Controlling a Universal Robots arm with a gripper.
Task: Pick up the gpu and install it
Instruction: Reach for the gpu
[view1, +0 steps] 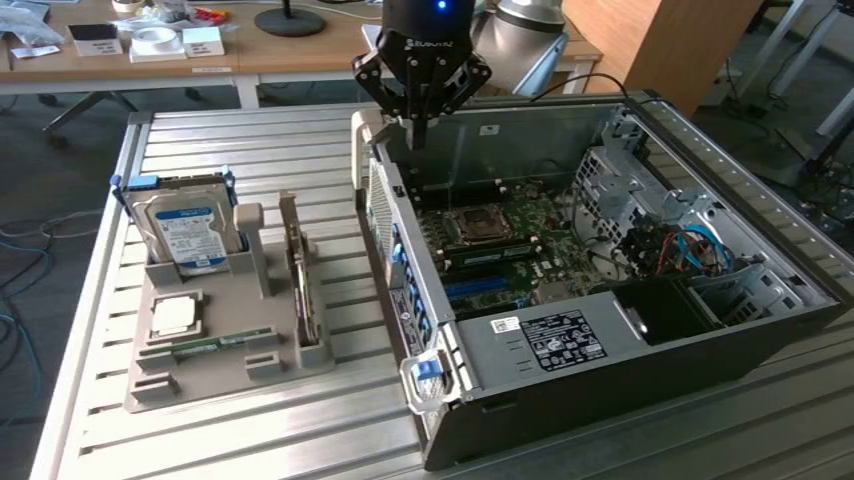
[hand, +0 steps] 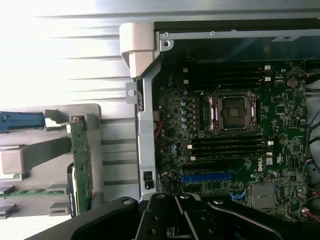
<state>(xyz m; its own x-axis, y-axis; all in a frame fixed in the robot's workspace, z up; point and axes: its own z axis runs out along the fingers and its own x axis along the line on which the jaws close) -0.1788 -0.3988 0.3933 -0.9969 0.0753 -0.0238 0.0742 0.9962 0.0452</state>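
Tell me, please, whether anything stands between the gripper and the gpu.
Nothing visible does: the gripper hangs above the rear wall of the computer case, and the gpu stands uncovered in the gray holder beside it.

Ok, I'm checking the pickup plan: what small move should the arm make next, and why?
Probably shift toward the exterior view's left, over the gray holder. The gripper hangs shut and empty above the computer case's rear edge, while the gpu stands upright in the holder, untouched.
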